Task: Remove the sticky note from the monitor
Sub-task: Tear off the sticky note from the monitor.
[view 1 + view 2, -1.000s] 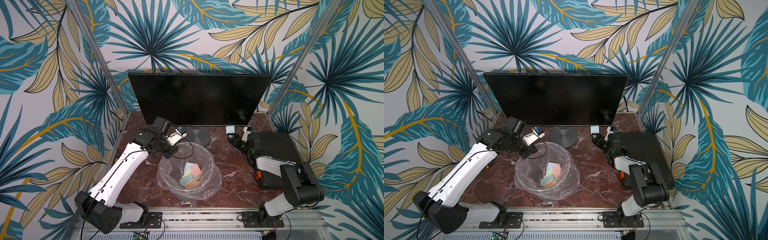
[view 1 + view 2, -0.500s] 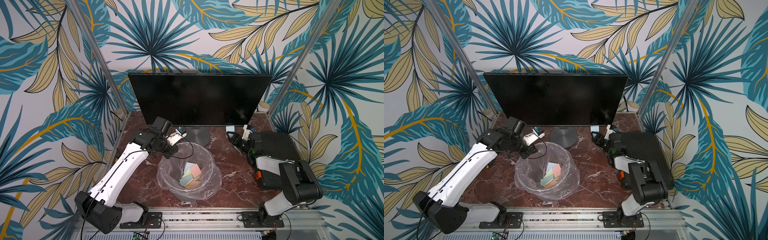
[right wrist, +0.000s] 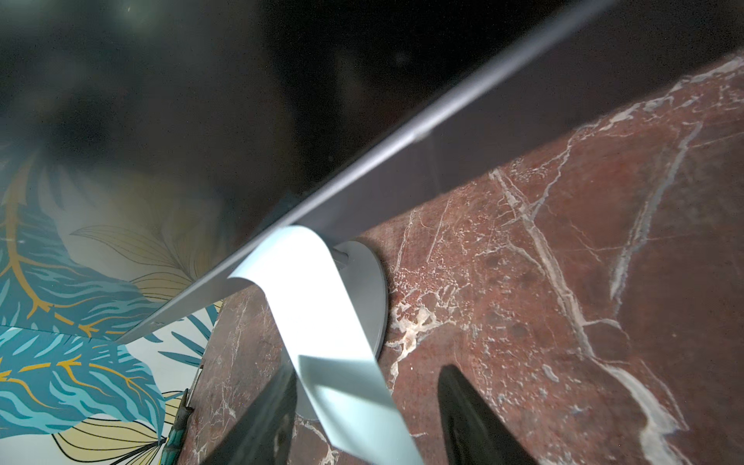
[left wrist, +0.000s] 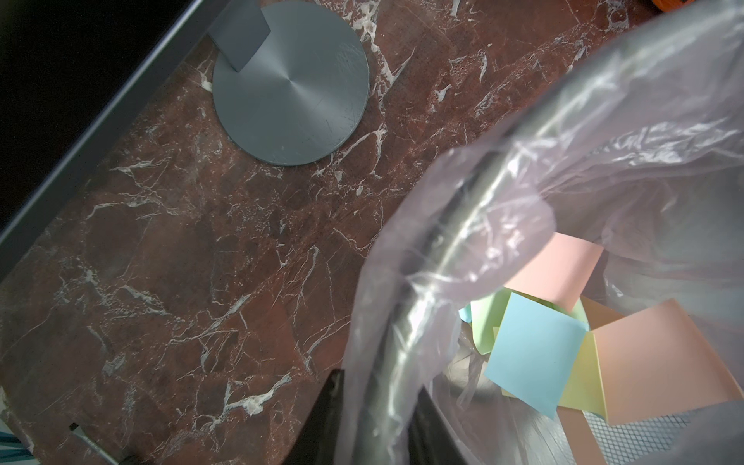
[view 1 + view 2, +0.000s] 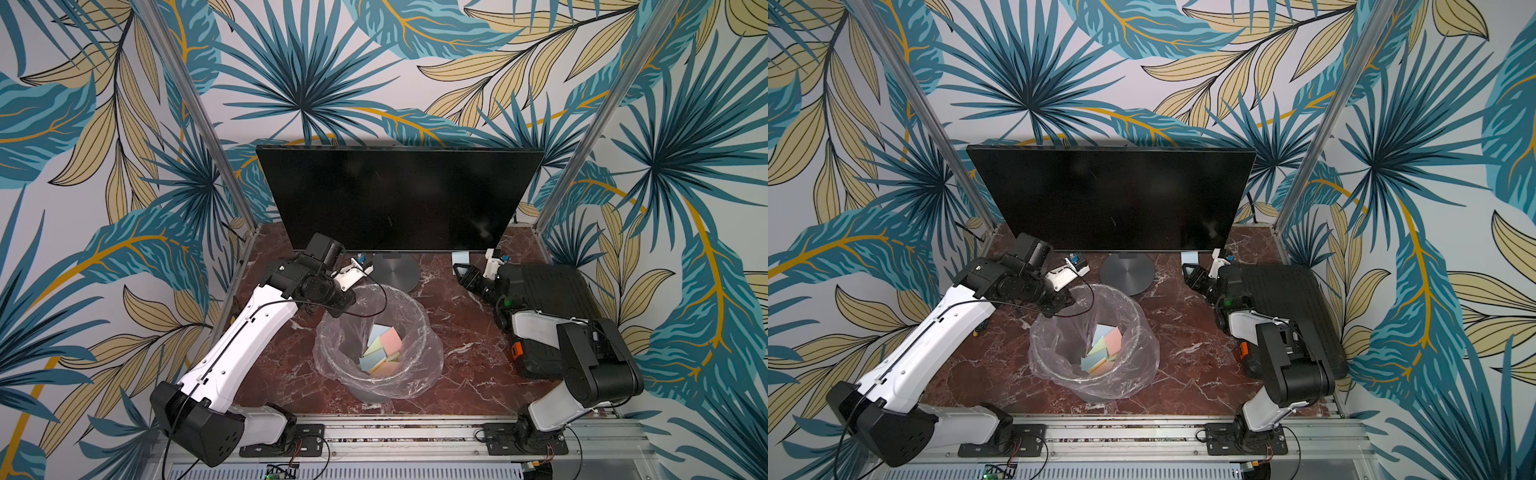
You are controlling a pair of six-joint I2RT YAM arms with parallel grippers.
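Could slip off curled sticky note [image 3: 322, 322] at monitor [image 3: 201, 100] bottom edge, right fingers [image 3: 257, 418] wide either side with paper against one only (left fingers [image 4: 322, 435] clamped on bin rim [image 4: 457, 225]).

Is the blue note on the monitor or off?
On: the note clings by its top edge to the monitor's bottom bezel, curling between the right gripper's open jaws.

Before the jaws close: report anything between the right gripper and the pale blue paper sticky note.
Nothing visible. The note hangs from the lower edge of the wide black flat monitor, curling down between the open fingers of the right gripper. The left gripper is shut on the plastic-lined bin's rim.
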